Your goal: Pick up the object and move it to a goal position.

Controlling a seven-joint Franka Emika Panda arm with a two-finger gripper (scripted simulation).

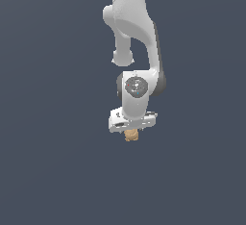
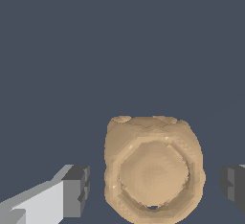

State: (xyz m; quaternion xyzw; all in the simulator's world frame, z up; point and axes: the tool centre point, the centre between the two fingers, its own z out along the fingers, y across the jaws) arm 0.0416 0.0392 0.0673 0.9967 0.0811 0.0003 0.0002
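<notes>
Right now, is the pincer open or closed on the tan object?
Open. In the wrist view both fingers stand apart from the tan object, with dark gaps on each side; the pincer straddles it.

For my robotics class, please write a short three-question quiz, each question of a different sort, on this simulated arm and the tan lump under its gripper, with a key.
1. True or false: in the wrist view, the dark grey fingertips of the white two-finger gripper press against the small tan-orange, lumpy rounded object.
2. Multiple choice: in the exterior view, the object shows
A. directly below the gripper
B. far off to the exterior view's left
C. above the arm's wrist joint
3. Fill in: in the wrist view, the object lies ______ the two fingertips.

Key
1. False: a gap shows on each side.
2. A
3. between
</notes>
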